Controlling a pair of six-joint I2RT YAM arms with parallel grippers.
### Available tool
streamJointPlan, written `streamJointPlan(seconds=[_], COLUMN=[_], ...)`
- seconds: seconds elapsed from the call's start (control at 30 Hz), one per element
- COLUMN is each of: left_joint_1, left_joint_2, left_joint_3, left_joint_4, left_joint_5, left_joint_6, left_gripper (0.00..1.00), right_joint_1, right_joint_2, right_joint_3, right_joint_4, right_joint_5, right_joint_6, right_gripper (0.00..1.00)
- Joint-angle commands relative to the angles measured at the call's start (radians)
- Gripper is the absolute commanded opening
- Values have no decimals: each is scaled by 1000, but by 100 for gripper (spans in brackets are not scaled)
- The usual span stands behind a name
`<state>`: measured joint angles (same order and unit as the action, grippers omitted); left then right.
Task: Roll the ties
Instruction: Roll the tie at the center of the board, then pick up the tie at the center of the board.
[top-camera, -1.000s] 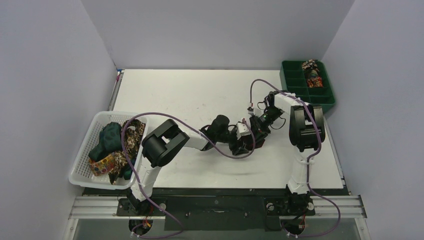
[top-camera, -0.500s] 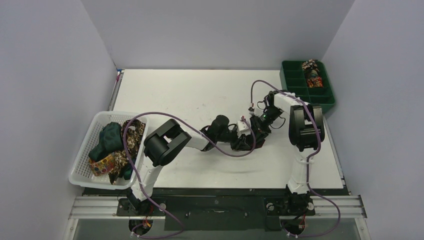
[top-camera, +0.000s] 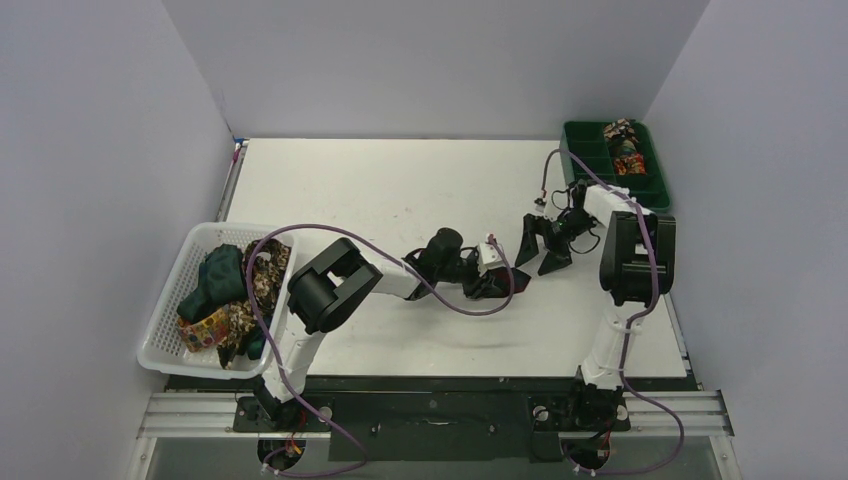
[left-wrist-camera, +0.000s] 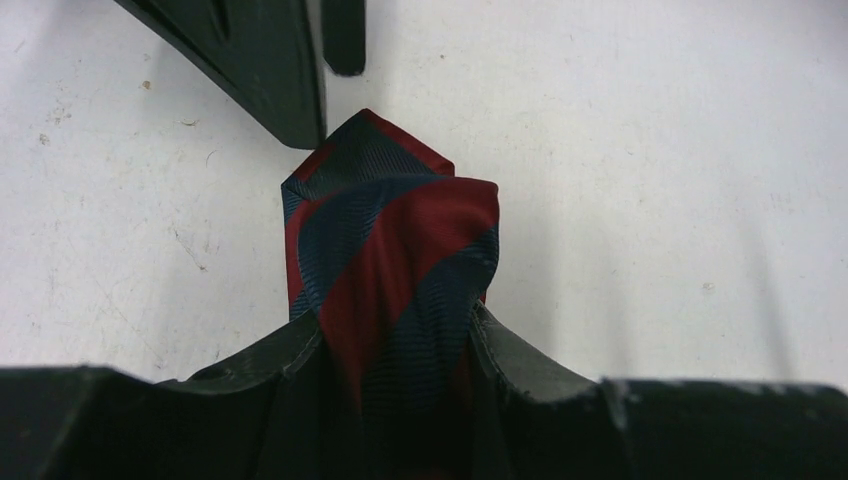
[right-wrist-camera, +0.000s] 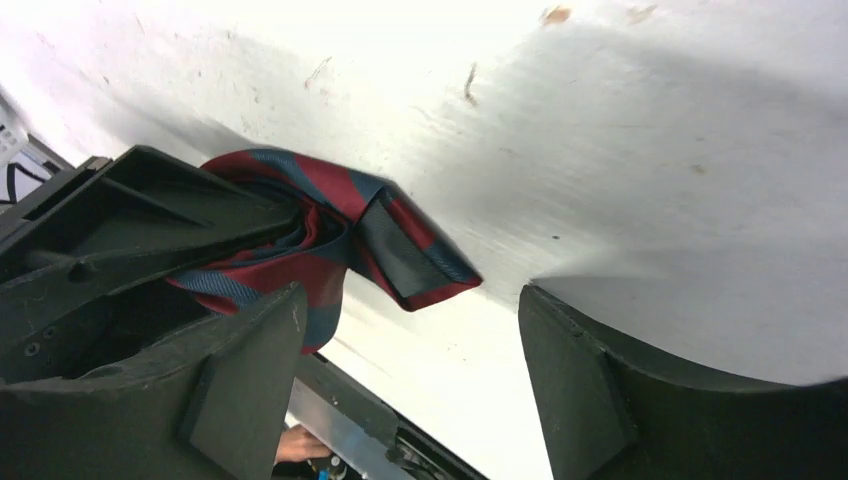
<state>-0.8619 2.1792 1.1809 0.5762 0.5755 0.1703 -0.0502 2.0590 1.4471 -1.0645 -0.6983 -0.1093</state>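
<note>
A navy tie with red diagonal stripes is rolled into a bundle just over the white table. My left gripper is shut on it, its fingers pressing both sides of the roll. The tie's pointed end sticks out loose toward the right gripper. My right gripper stands wide open just beyond the roll, with nothing between its fingers. In the top view the left gripper sits mid-table and the right gripper is a little to its right. There the left gripper mostly hides the roll.
A white mesh basket at the left edge holds several loose ties, dark green, brown-gold and multicoloured. A green compartment tray at the back right has rolled ties in its far compartments.
My right gripper has let go of the tie, opened wide and pulled back to the right. My left gripper has closed on the roll and stays in place.
</note>
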Motion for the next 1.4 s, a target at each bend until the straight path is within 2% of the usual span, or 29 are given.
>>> streamJointPlan(seconds=[0.0,0.1,0.27,0.33,0.53,0.7,0.83,0.87,0.9,0.97,1.0,1.03,1.1,1.13,1.17,1.2,1.23,1.3,1.37], left_joint_1=[7,11,20,24,24,24,24,24,24,25,26,27,29,31,32,32,32,32,31], left_joint_2=[40,42,45,48,45,48,45,44,41,36,31,28,13,-1,-10,-29,-39,-64,-83], left_joint_3=[-9,-4,2,1,0,0,1,1,0,-6,-7,-11,-26,-31,-43,-48,-52,-49,-45], left_joint_4=[-222,-230,-245,-245,-248,-242,-236,-236,-233,-226,-223,-212,-178,-150,-137,-113,-107,-97,-80], left_joint_5=[-44,-41,-43,-40,-37,-36,-35,-34,-33,-27,-21,-10,11,18,23,27,29,25,14], left_joint_6=[55,60,64,67,74,75,72,72,71,65,62,58,42,34,29,19,18,16,15], left_gripper=[9,9,9,9,9,9,9,10,10,11,13,15,35,42,56,62,73,82,84], right_joint_1=[6,23,34,41,64,98,112,110,108,106,105,105,105,104,104,105,106,111,116], right_joint_2=[22,65,78,54,14,19,22,17,0,-20,-25,-27,-30,-35,-38,-46,-50,-62,-74], right_joint_3=[27,29,17,5,-1,8,8,-7,-17,-34,-40,-45,-53,-58,-68,-73,-82,-95,-108], right_joint_4=[131,113,-56,-106,-244,-247,-143,-109,-42,19,41,48,58,64,68,74,76,77,80], right_joint_5=[55,34,-234,-284,-370,-363,-292,-269,-225,-176,-150,-140,-125,-118,-116,-113,-111,-103,-104], right_joint_6=[22,-8,-186,-248,-375,-359,-249,-218,-159,-108,-96,-78,-68,-64,-59,-54,-53,-56,-53], right_gripper=[75,76,72,69,68,66,52,42,37,20,6,0,0,0,0,0,0,0,0])
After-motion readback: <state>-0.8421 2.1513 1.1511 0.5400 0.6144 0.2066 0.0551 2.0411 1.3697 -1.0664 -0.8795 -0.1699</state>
